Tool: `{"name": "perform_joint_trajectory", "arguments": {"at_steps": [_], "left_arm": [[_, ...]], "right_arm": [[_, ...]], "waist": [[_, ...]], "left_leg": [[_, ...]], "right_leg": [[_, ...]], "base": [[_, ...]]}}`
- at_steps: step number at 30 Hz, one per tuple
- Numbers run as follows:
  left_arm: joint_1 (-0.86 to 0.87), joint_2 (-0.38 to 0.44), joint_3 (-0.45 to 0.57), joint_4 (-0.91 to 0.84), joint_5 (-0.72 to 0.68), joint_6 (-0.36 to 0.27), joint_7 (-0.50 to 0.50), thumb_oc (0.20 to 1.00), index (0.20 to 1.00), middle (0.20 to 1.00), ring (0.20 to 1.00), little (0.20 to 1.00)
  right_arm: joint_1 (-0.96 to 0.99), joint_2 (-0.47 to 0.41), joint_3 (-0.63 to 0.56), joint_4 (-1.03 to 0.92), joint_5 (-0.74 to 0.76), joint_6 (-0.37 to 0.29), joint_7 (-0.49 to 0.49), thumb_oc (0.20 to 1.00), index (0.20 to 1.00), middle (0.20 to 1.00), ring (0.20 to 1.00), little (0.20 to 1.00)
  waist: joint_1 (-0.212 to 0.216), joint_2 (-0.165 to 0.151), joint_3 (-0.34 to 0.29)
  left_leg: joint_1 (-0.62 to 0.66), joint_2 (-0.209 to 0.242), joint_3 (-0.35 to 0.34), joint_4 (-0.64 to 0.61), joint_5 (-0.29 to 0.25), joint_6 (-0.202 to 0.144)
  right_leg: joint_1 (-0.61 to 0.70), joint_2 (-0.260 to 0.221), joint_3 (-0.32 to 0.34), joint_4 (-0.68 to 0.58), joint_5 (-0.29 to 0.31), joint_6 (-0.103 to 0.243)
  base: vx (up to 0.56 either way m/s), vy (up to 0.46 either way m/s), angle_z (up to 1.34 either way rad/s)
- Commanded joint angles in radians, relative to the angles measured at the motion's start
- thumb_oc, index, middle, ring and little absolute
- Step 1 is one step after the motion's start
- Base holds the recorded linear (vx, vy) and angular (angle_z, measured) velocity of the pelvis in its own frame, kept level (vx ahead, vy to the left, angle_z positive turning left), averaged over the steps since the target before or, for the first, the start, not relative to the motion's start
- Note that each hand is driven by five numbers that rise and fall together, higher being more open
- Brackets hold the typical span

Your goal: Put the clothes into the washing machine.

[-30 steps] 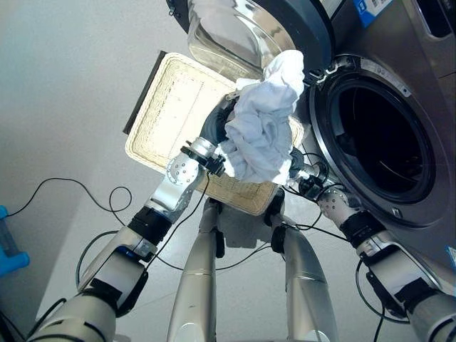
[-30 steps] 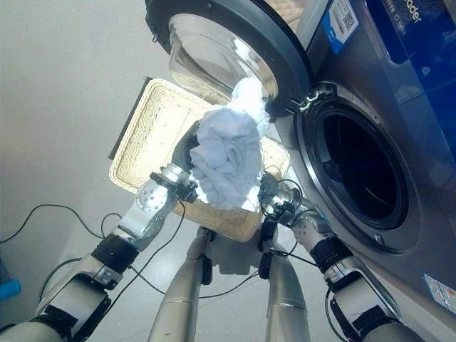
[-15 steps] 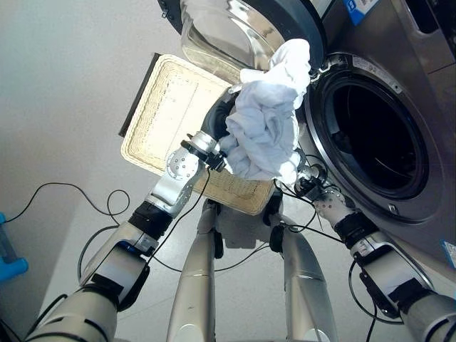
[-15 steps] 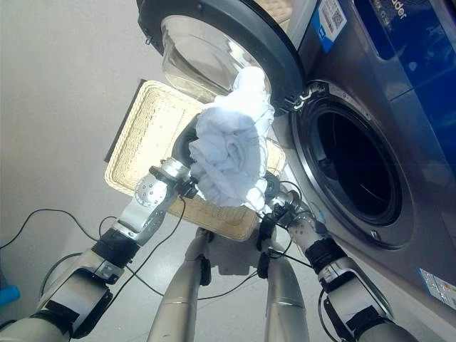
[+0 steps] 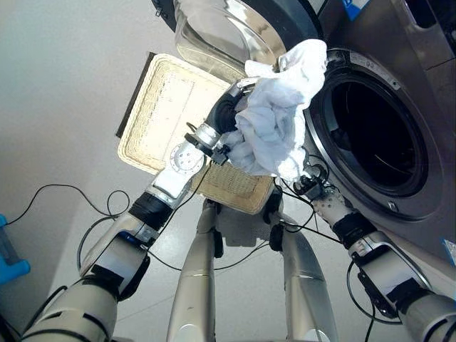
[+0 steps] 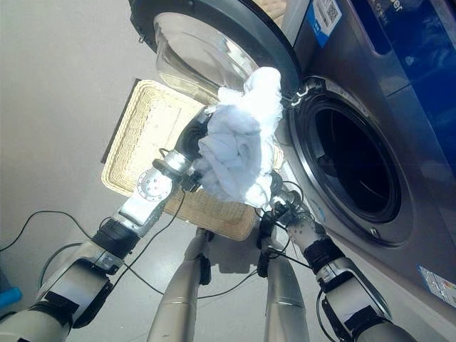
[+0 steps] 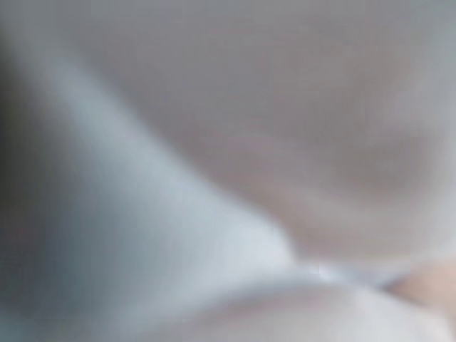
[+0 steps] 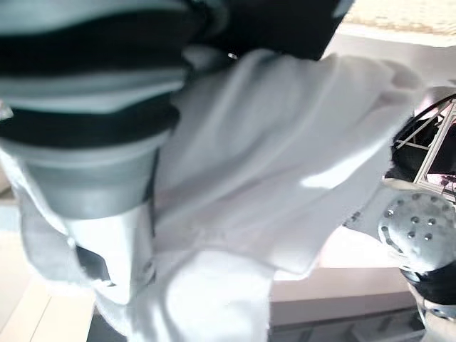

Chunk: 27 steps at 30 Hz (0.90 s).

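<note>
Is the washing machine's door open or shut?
Open. The door is swung wide, leaving the dark drum opening bare, with the white clothes held just outside it.

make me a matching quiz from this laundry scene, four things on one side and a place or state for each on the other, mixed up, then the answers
Things:
1. white clothes
2. wicker basket
3. washer door
4. drum opening

Places or states:
A. swung open, glass bowl showing
B. dark and round, beside the bundle
C. on the floor, under the arms
D. bunched up, held above the basket

Pairs: 1-D, 2-C, 3-A, 4-B
</note>
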Motion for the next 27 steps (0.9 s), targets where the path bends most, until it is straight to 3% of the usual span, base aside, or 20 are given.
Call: {"name": "perform_joint_trajectory", "arguments": {"at_steps": [1,6,25,26,27], "left_arm": [[0.042,0.063,-0.009,0.045,0.129,-0.041,0.059,0.200,0.200,0.200,0.200,0.200],[0.022,0.089,-0.042,0.051,0.174,-0.038,0.093,0.200,0.200,0.200,0.200,0.200],[0.012,0.097,-0.071,0.095,0.207,-0.052,0.142,0.200,0.200,0.200,0.200,0.200],[0.012,0.093,-0.072,0.095,0.208,-0.044,0.141,0.416,0.416,0.416,0.416,0.416],[0.012,0.093,-0.072,0.095,0.208,-0.044,0.141,0.416,0.416,0.416,0.416,0.416]], "right_arm": [[-0.083,-0.032,-0.142,-0.107,0.193,-0.102,0.022,0.200,0.200,0.200,0.200,0.200],[-0.084,-0.032,-0.137,-0.103,0.202,-0.129,-0.034,0.200,0.200,0.200,0.200,0.200],[-0.090,-0.032,-0.152,-0.047,0.297,-0.163,-0.048,0.200,0.200,0.200,0.200,0.200],[-0.089,-0.027,-0.156,-0.041,0.303,-0.171,-0.051,0.200,0.200,0.200,0.200,0.200],[-0.089,-0.027,-0.156,-0.041,0.303,-0.171,-0.051,0.200,0.200,0.200,0.200,0.200]], "waist": [[-0.013,0.025,-0.001],[-0.014,0.027,-0.001],[-0.020,0.032,-0.001],[-0.021,0.033,-0.001],[-0.021,0.033,-0.001]], "left_leg": [[0.005,-0.050,0.059,0.113,-0.121,-0.026],[0.006,-0.047,0.061,0.110,-0.119,-0.028],[0.000,-0.045,0.068,0.110,-0.119,-0.029],[0.001,-0.045,0.069,0.107,-0.119,-0.028],[0.001,-0.045,0.069,0.107,-0.119,-0.028]], "right_leg": [[0.059,0.015,-0.072,-0.104,0.107,0.103],[0.059,0.013,-0.071,-0.105,0.108,0.105],[0.051,0.012,-0.062,-0.112,0.117,0.110],[0.050,0.013,-0.061,-0.114,0.119,0.111],[0.050,0.013,-0.061,-0.114,0.119,0.111]], "base": [[0.00,0.000,0.00],[0.00,0.000,0.00],[0.00,0.000,0.00],[0.00,0.000,0.00],[0.00,0.000,0.00]]}}
